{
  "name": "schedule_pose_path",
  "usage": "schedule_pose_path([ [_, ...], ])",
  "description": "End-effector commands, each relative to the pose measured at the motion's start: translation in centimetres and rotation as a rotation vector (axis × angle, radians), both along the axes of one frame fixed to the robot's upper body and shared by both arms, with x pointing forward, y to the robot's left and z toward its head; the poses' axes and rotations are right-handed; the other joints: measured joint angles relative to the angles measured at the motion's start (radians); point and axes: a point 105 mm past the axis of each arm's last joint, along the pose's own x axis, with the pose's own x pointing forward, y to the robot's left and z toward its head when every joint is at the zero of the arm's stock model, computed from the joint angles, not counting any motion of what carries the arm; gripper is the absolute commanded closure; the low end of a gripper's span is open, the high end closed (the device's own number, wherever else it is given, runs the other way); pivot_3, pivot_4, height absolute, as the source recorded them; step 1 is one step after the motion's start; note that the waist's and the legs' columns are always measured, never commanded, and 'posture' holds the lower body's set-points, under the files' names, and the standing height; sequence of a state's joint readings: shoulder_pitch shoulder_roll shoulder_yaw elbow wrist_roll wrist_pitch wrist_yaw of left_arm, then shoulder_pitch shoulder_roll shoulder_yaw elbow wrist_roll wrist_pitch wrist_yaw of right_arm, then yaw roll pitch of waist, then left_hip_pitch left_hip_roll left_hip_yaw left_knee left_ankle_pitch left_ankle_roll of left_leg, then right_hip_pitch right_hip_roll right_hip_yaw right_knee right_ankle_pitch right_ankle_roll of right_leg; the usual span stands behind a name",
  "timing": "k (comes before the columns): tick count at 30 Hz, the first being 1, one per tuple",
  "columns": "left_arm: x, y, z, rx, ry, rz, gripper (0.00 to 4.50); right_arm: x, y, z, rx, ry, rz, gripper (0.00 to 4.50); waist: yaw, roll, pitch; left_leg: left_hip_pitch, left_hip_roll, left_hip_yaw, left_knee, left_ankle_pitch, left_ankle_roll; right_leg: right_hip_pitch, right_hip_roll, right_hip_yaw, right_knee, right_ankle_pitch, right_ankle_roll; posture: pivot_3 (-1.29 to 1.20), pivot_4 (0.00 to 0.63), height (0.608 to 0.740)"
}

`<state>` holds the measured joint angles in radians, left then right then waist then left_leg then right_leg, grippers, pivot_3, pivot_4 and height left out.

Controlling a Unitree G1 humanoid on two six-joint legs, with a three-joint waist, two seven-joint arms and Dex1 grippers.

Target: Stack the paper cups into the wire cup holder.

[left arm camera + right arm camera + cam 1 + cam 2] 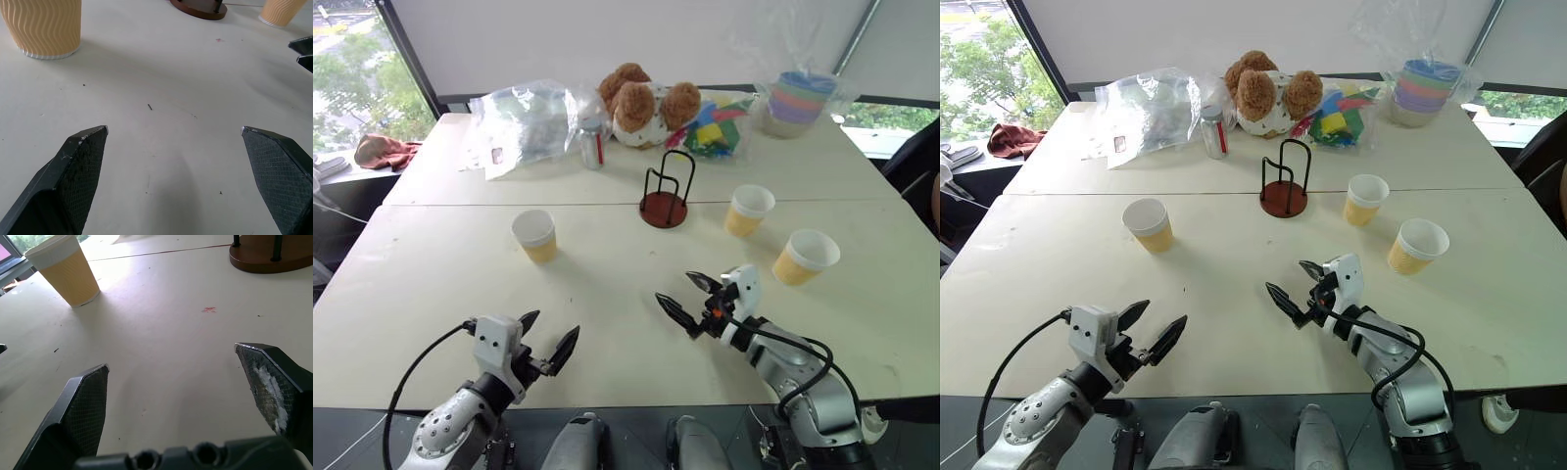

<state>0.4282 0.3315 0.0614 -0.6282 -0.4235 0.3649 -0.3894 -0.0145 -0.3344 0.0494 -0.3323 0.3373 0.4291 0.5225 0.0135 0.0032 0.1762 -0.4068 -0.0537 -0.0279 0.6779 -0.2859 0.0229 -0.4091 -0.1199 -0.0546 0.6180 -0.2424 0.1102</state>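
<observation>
Left eye view: no cup is yet being handled, and the task is judged to be at its opening step, the approach to a first cup. The left gripper is being held at the lower left of the frame, low over the surface, jaws spread wide and empty. The right gripper is being held at lower centre-right, likewise spread and empty.

The wire cup holder is standing upright at upper centre of the frame, with nothing inside its loops. It is seen as a round reddish-brown base with thin black wire loops rising from it.

Three paper cups are standing upright and well apart: the left cup at centre left, the middle cup just right of the holder, and the right cup further right and lower. Each is seen as tapered, pale yellow-tan with a wavy ribbed wall, white inside, with a rolled white rim.

For the next move, a reach to one cup is being called for, probably the right gripper toward the right cup, with the jaws closed lightly on the thin wall to avoid crushing.
</observation>
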Motion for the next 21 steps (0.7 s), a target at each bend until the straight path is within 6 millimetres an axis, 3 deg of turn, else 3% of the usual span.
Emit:
schedule_pose_path([
  [1, 0.0, 0.2, 0.8, 0.013, -0.037, 0.005, 0.0, 0.3, -0.2, 1.2, 0.007, -0.055, -0.007, 0.03, 0.0, 0.0, 0.0, 0.0, 0.0, 0.0, 0.0, 0.0, 0.0, 0.0, 0.0, 0.0, 0.0, 0.0, 0.0, 0.0, 0.15, 0.74],
  [15, 0.3, 1.6, 1.5, 0.052, -0.051, 0.028, 0.0, 1.2, -0.7, 1.5, -0.013, -0.074, -0.022, 0.03, 0.001, 0.0, 0.0, 0.0, 0.0, 0.0, 0.0, 0.0, 0.0, 0.0, 0.0, 0.0, 0.0, 0.0, 0.0, 0.0, 0.15, 0.74],
  [19, 0.0, 1.8, 1.2, 0.108, -0.025, -0.026, 0.0, 1.7, -0.7, 2.8, -0.031, -0.122, -0.013, 0.03, -0.002, 0.0, 0.0, 0.0, 0.0, 0.0, 0.0, 0.0, 0.0, 0.0, 0.0, 0.0, 0.0, 0.0, 0.0, 0.0, 0.15, 0.74],
  [21, 0.2, 2.3, 1.9, 0.127, -0.03, -0.047, 0.0, 2.2, -0.5, 4.6, -0.013, -0.162, -0.02, 0.03, -0.004, 0.0, 0.0, 0.0, 0.0, 0.001, 0.0, 0.0, 0.0, 0.0, 0.0, 0.0, 0.001, 0.0, 0.0, 0.0, 0.15, 0.74],
])
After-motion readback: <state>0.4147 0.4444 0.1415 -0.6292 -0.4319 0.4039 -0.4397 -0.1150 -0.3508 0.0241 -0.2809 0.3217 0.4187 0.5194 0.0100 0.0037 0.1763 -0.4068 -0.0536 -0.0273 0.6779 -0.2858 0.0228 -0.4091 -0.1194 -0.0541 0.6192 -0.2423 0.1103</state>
